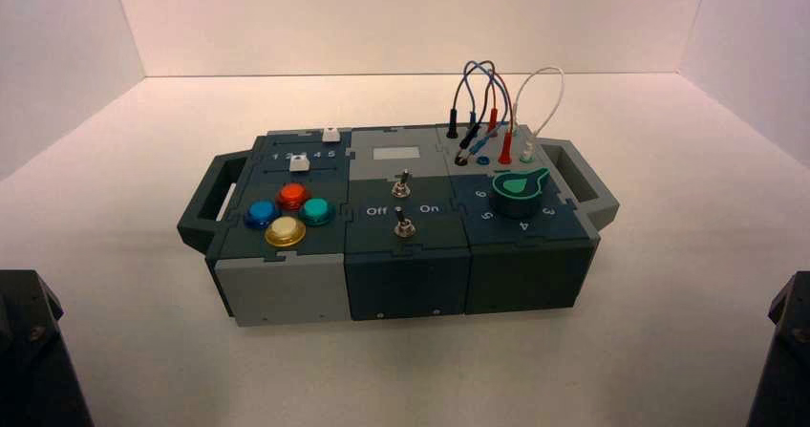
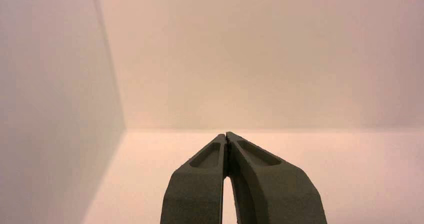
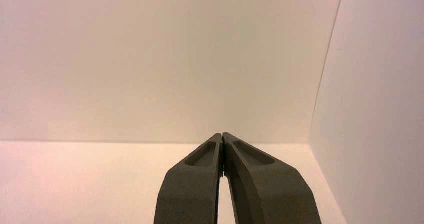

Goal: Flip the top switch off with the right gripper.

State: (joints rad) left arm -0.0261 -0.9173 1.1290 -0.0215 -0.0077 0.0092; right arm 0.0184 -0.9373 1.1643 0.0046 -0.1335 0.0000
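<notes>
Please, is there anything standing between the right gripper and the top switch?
Nothing visible stands between them. The right gripper, its fingers shut, waits by the near right corner; the top switch sits exposed on the box's upper face, though the knob lies close to its right.

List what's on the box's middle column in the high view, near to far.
Lower toggle switch → "Off On" print → top switch → pale rectangular window on the grey panel. Right gripper is parked off the box, fingertips together.
</notes>
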